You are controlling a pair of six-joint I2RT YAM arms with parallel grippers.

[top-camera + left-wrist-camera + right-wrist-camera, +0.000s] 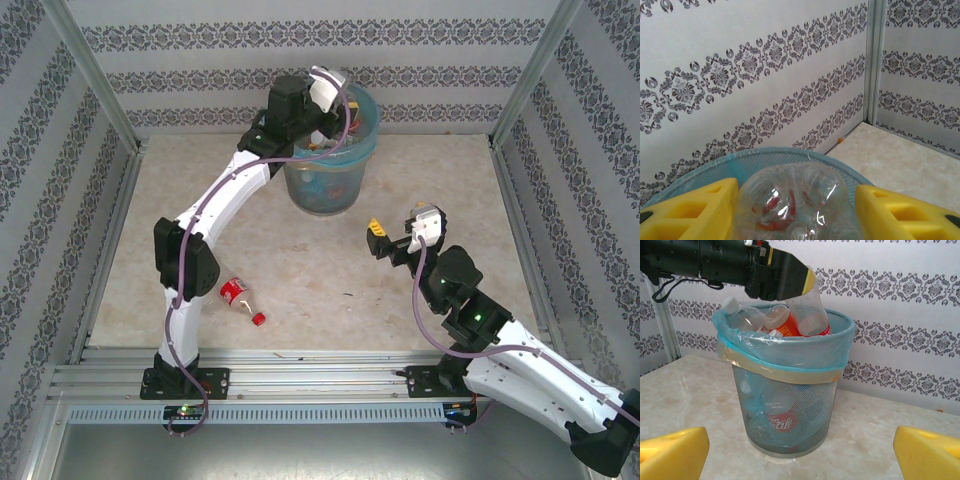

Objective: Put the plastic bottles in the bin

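Clamping a bottle (810, 310) base-up, at a slant, left gripper (797, 215) hangs over bin (790, 365); right gripper (800, 452) wide.

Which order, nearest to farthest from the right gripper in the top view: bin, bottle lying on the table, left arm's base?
1. Bin, beyond and left of the right gripper.
2. Red-capped bottle, lying on the table farther left.
3. Left arm's base, near-left edge.

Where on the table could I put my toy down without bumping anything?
Lots of bare table between the bin and the right wall, and in the middle between the loose bottle and the open right claw. A strip is free along the left wall too. It's crowded over the bin, where the left claw grips the held bottle.
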